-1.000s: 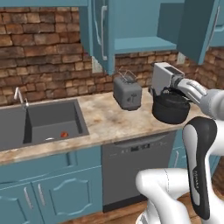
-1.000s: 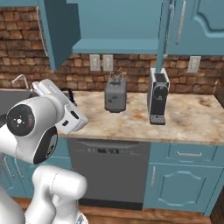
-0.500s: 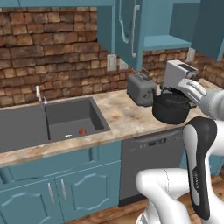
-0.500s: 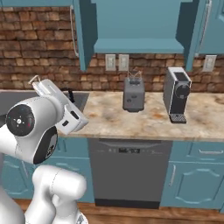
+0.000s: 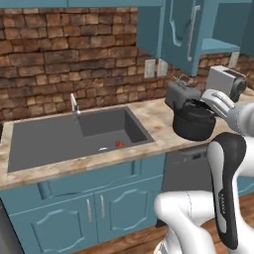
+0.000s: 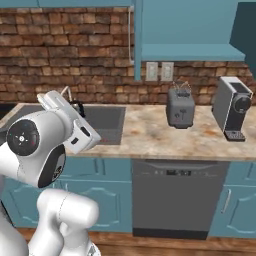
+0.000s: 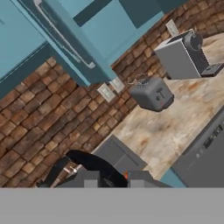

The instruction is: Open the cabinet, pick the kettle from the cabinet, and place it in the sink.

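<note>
Cabinet (image 5: 181, 30) open, door swung out, shelf inside bare in the right base view. Kettle (image 5: 194, 120) out of the cabinet and in the air, hanging from its arched handle, carried just past the right end of the sink (image 5: 59, 141) and in front of the toaster (image 6: 180, 107). Gripper (image 5: 206, 100) clenched on the kettle's handle; in the hand view the dark arch of the handle (image 7: 89, 162) crossing right at the fingertips (image 7: 89, 178), grip looking firm. Step in hand, by judgement: the carry, with opening and picking done and only the placing left. Kettle not yet over the basin; counter edge (image 5: 163, 124) lying below and beside it. Small red object (image 5: 118, 143) on the basin floor near the drain, faucet (image 5: 74, 103) at the back rim. Next move likely calling for more travel to the left until squarely above the basin, then a straight descent clear of the faucet and the front rim, release only once the base rests on the basin floor. Coffee machine (image 6: 232, 107) at far right, well apart from the path.
</note>
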{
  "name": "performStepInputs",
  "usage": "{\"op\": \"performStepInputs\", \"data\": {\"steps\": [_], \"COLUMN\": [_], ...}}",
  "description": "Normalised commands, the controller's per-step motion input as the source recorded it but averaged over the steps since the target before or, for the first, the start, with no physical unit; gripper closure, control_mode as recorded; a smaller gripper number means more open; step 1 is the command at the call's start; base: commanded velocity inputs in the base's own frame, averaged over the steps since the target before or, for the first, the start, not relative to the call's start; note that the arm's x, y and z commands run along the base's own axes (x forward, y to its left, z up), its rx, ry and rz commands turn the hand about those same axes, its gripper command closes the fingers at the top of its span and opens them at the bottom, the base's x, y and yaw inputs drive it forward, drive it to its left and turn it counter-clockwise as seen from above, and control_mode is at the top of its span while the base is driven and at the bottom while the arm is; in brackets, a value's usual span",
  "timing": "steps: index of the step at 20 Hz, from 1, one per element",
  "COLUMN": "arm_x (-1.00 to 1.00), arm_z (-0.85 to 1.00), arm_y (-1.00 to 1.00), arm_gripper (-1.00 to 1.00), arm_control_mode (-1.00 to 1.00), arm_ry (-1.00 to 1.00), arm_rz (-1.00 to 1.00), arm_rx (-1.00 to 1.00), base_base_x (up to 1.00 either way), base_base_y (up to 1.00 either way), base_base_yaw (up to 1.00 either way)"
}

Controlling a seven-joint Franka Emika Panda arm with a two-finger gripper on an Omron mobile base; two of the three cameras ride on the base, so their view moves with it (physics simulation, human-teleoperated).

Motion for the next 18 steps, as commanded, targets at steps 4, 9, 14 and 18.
{"op": "performStepInputs", "data": {"steps": [4,9,14,18], "arm_x": [0.00,0.00,0.00,0.00], "arm_z": [0.00,0.00,0.00,0.00], "arm_y": [0.00,0.00,0.00,0.00], "arm_gripper": [1.00,1.00,1.00,1.00], "arm_control_mode": [1.00,1.00,1.00,1.00], "arm_ry": [0.00,0.00,0.00,0.00], "arm_rz": [0.00,0.00,0.00,0.00], "arm_rx": [0.00,0.00,0.00,0.00], "base_base_x": [0.02,0.22,0.31,0.39], "base_base_y": [0.68,0.61,0.48,0.34], "base_base_yaw": [0.00,0.00,0.00,0.00]}}
